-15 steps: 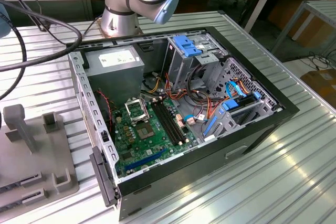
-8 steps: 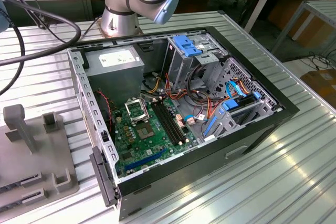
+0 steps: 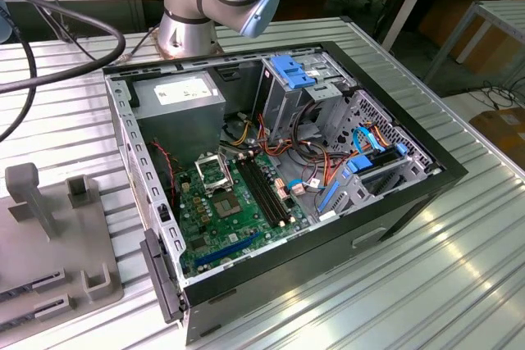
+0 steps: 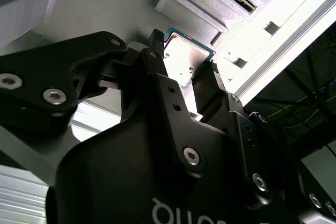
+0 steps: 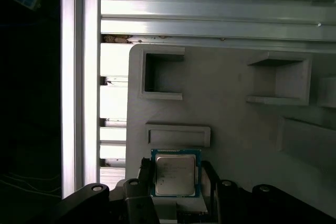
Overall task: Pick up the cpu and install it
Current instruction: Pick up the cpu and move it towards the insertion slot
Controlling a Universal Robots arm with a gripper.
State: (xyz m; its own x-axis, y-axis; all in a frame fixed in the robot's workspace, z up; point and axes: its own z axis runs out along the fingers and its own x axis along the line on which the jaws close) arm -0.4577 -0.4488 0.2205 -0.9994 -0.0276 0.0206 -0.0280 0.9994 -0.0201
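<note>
The cpu [image 5: 176,176] is a small square chip with a pale metal face and a green rim. It lies between the black fingers [image 5: 145,174] of my gripper [image 5: 177,178] above the grey fixture plate [image 5: 231,129]. In the second wrist view the cpu [image 4: 182,55] is again flanked by the fingertips [image 4: 156,51] of the gripper [image 4: 184,59], which close against two opposite edges. Whether the chip rests on the plate or hangs just above it, I cannot tell. The black socket [image 3: 212,174] with its metal frame sits on the green board [image 3: 215,231] inside the open computer case [image 3: 271,161].
The grey fixture plate [image 3: 49,235] with its raised blocks and pockets lies at the exterior view's left on the ribbed metal table [image 3: 426,284]. The arm's base [image 3: 193,6] stands behind the case. Drive cages, cables and a power supply [image 3: 184,96] fill the case. The table edge [image 5: 79,77] runs close to the fixture.
</note>
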